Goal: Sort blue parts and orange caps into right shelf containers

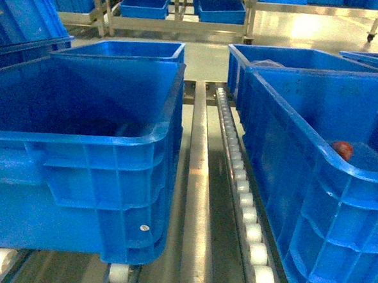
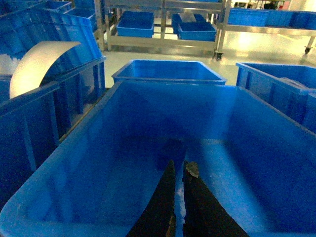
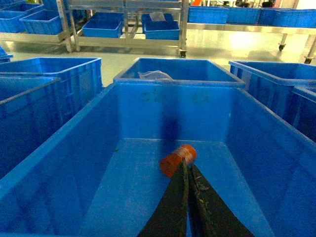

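An orange cap (image 3: 177, 159) lies on its side on the floor of a large blue crate (image 3: 173, 106), one of the right shelf containers. In the head view the same cap (image 1: 342, 149) shows just over that crate's near rim (image 1: 287, 115). My right gripper (image 3: 187, 162) hangs above the crate, shut, its tips overlapping the cap in view with nothing between them. My left gripper (image 2: 178, 164) is shut to a thin slit over another blue crate (image 2: 173, 108), holding nothing. A dark blue part shows there. Neither gripper appears in the head view.
A roller track (image 1: 248, 216) and a metal rail (image 1: 196, 180) run between the left crate (image 1: 112, 140) and the right one. More blue crates stand behind, one holding a pale bag (image 3: 155, 75). Metal racks with blue bins (image 1: 146, 4) line the back. A curved white sheet (image 2: 34, 64) sits at left.
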You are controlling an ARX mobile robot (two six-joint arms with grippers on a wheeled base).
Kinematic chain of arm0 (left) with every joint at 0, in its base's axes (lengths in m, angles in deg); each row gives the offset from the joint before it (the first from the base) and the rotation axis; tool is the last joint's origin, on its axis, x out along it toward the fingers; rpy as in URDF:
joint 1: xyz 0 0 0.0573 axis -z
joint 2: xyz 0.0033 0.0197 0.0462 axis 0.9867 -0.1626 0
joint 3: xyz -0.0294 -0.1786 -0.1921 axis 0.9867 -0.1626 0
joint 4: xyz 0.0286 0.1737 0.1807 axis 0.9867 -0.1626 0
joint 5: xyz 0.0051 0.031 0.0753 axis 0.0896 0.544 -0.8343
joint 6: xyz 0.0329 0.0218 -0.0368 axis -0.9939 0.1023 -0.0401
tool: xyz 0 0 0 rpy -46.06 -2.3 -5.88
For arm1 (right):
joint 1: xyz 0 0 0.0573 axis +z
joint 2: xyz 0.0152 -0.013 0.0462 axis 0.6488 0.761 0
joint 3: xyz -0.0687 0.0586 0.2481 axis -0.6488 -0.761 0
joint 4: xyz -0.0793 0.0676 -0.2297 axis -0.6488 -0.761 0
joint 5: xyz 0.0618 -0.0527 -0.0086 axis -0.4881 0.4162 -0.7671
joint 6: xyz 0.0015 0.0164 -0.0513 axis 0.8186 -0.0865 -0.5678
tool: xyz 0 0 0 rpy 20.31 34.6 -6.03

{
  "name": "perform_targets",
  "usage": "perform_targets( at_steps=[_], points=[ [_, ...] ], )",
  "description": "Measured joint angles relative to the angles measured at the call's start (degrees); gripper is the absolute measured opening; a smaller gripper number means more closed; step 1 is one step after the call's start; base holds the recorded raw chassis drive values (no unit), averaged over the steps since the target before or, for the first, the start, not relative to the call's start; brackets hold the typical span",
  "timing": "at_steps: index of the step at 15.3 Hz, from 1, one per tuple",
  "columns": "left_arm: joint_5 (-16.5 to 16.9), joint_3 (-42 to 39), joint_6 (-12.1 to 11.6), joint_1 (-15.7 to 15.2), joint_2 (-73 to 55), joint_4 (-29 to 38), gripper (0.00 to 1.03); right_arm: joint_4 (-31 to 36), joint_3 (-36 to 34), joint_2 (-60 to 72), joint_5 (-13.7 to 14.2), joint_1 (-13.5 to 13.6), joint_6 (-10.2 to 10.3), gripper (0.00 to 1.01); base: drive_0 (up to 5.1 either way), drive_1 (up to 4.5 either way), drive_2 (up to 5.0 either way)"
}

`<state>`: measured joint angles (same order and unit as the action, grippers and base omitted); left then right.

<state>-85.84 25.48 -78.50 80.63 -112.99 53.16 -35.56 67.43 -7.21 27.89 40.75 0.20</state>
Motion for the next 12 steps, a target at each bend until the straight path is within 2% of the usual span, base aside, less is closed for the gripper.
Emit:
perform_targets(
  at_steps=[3,4,6,12],
  points=[
    [0.00,-2.86,0.02,0.00,5.35,-2.38,0.02,-2.14,-2.86,-5.38,0.00,0.00,0.00,0.02,0.0,0.00,0.0],
    [0.00,-5.03,0.00,0.00,5.55,2.03,0.02,1.57,-4.63,-5.20,0.00,0.00,0.02,0.02,0.0,0.00,0.0],
    [0.00,-7.69,0.00,0.02,8.50,-2.67,0.02,-3.37,-7.10,-8.79,0.00,0.00,0.09,0.02,0.0,0.00,0.0],
    [0.00,-10.10,0.00,0.00,25.51,-15.72,0.02,-16.26,-8.50,-25.29,0.00,0.00,0.13,0.02,0.0,0.00,0.0]
  ],
)
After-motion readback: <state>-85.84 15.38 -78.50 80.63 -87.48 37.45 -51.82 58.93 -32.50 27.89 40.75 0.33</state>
